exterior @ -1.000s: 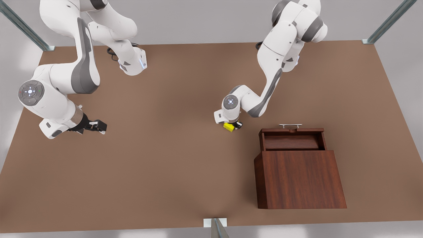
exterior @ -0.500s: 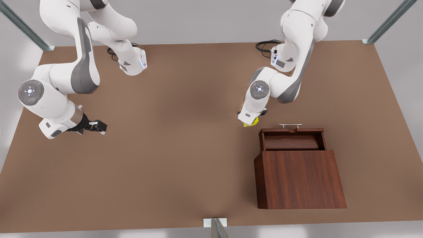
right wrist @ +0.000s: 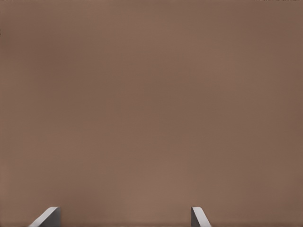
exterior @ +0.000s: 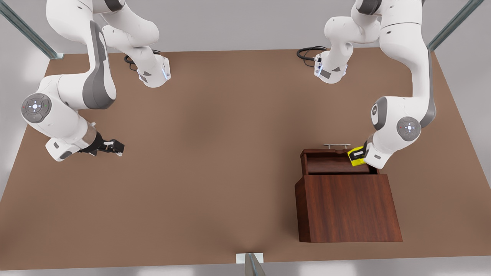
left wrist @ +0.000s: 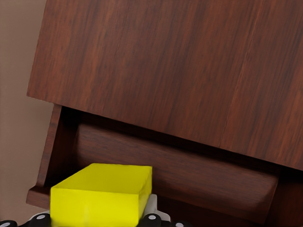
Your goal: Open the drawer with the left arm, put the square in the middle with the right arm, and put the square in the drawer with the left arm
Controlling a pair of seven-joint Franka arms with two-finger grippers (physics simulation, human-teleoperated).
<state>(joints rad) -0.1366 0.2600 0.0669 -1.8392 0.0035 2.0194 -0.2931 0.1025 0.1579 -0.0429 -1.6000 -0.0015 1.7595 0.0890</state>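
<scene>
The square (exterior: 356, 157), a small yellow cube, is held in my left gripper (exterior: 359, 156), which is shut on it at the front view's right. It hangs over the open drawer (exterior: 337, 164) at the corner near the silver handle (exterior: 336, 145). In the left wrist view the square (left wrist: 102, 198) sits between the black fingertips (left wrist: 152, 218), with the drawer (left wrist: 175, 170) and cabinet top (left wrist: 189, 71) beyond. My right gripper (exterior: 114, 147) waits open, low over the table at the front view's left; its fingers (right wrist: 47, 217) frame bare tabletop. The middle (exterior: 215, 145) lies bare.
The wooden cabinet (exterior: 347, 207) stands near the table's front edge at the front view's right. Both arm bases (exterior: 153, 74) are mounted along the far edge, with cables (exterior: 307, 51) beside them. Metal frame posts (exterior: 251, 264) stand at the table's edges.
My left arm lifted the square from the table's centre and swung it toward the front view's right, ending over the open drawer. The right arm stayed still.
</scene>
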